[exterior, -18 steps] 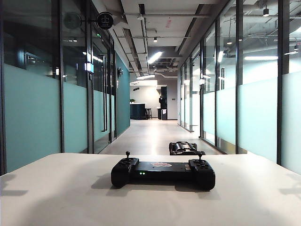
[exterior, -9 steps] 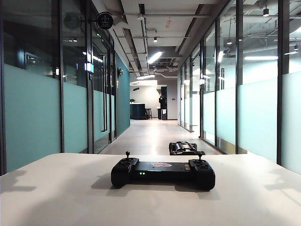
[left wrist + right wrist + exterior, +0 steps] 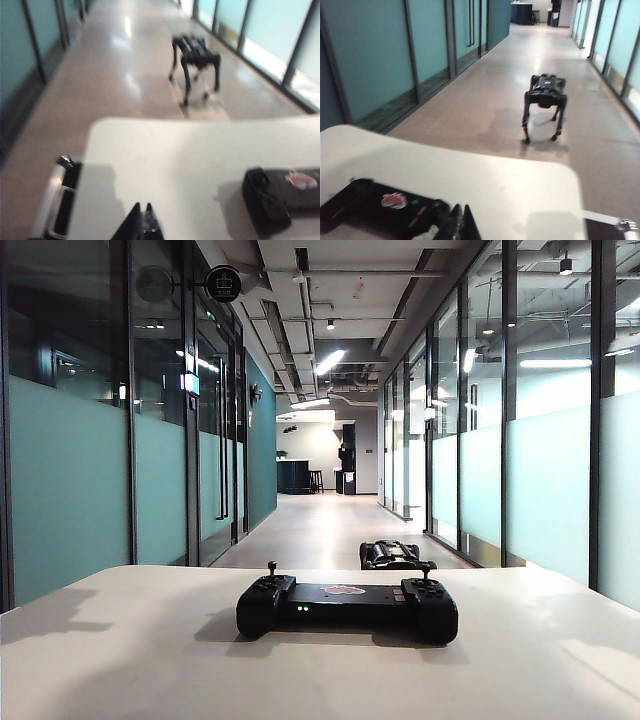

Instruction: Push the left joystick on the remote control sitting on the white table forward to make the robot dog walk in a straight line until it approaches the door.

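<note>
Corridor: long hallway with frosted teal glass walls on both sides, pale shiny floor, ceiling lights running to the far end.
White table (image 3: 140, 660): fills the near part of the exterior view, plain and matte.
Remote control (image 3: 347, 608): sits flat around the middle of the table, green lights and a reddish logo on its middle panel.
Left joystick (image 3: 271, 569): sticks up from the controller's left end, nothing touching it; its twin (image 3: 425, 571) stands on the other end.
Robot dog (image 3: 544, 100): standing on all four legs on the hallway floor beyond the table, well ahead of both sets of jaws.
Left gripper (image 3: 142, 226): only the dark tips show in its wrist view, pressed together, hovering over bare table with the remote off to one side and well apart.
Right gripper (image 3: 460, 223): tips pressed together too, holding nothing, hovering well above the table and not touching the controller.
</note>
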Controlling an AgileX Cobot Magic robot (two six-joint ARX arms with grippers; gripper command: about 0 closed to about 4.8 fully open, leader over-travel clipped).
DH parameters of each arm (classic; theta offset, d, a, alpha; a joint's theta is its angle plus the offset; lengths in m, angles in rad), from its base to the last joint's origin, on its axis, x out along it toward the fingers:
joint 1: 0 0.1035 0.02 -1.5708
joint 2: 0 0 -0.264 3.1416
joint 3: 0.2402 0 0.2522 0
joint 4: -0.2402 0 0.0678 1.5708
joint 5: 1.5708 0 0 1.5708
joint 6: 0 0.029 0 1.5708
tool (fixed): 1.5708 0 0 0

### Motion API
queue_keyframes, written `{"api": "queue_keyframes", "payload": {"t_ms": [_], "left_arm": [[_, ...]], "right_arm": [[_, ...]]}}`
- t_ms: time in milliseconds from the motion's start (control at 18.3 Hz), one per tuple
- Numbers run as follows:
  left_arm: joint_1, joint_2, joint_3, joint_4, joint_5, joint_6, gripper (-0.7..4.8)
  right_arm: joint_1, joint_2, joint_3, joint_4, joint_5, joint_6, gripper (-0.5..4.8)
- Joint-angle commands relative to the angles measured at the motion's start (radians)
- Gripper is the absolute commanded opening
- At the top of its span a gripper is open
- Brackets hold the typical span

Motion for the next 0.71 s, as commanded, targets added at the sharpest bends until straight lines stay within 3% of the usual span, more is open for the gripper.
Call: {"api": "queue_keyframes", "payload": {"t_ms": [55, 328, 710], "left_arm": [[-0.023, 0.119, 0.027, 0.101, 0.043, -0.024, -0.05], [-0.073, 0.349, 0.083, 0.209, 0.092, -0.042, -0.05], [-0.076, 0.657, 0.227, 0.219, 0.200, -0.041, -0.05]], "right_arm": [[0.053, 0.074, 0.005, 0.075, 0.034, 0.001, -0.03], [0.108, 0.228, 0.006, 0.134, 0.084, 0.001, -0.03], [0.129, 0.474, 0.007, 0.306, 0.074, 0.013, -0.02]]}}
